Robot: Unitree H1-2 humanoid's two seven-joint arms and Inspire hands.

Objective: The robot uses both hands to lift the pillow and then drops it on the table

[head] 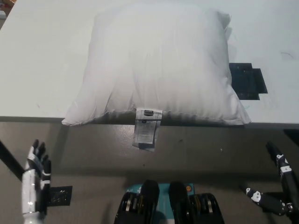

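Observation:
A large white pillow (156, 65) lies flat on the white table (37, 70), its near edge overhanging the table's front edge, with a label tag (147, 130) hanging down from it. My white left hand (36, 179) is low at the lower left, below the table edge, open with fingers pointing up, apart from the pillow. My black right hand (282, 182) is at the lower right, also below the table edge and away from the pillow; its fingers appear spread and hold nothing.
A black patch (247, 80) lies on the table just right of the pillow. The grey floor (196, 154) shows in front of the table, with a dark tape mark (60, 196) near my left hand.

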